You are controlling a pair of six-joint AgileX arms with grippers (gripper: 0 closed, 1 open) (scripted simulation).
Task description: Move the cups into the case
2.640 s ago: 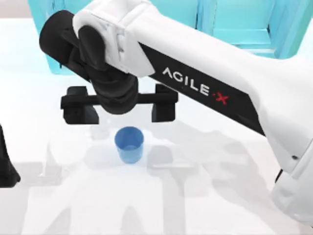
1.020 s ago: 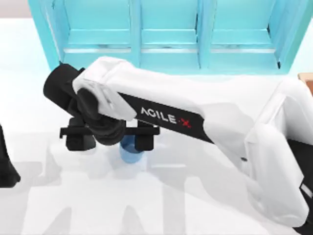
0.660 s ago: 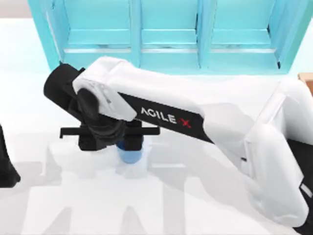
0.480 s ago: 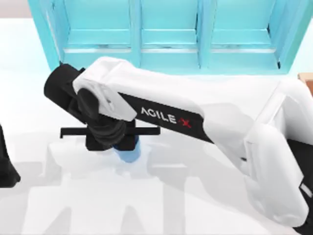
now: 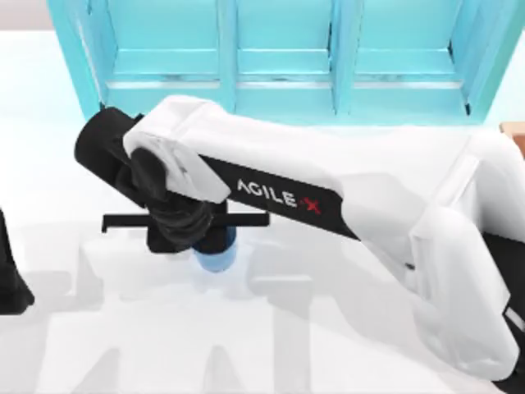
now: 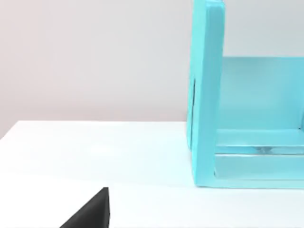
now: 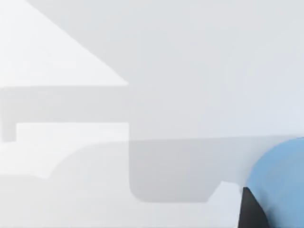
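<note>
A small blue cup stands on the white table, left of the middle. My right gripper has come down over it from above, and its dark fingers are shut on the cup, so the rim is hidden under the wrist. The right wrist view catches the cup's blue side beside one dark finger. Along the back of the table stands the light blue case, its front open and divided into compartments; its side wall appears in the left wrist view. My left arm is parked at the table's left edge.
The white right arm stretches across the table from the lower right to the cup. A brown object's corner pokes in at the right edge. Bare white table lies in front of the cup.
The right gripper came down over the cup with its fingers wide apart, then the fingers drew in and shut on the cup. The cup stays in place. The left arm has not moved.
</note>
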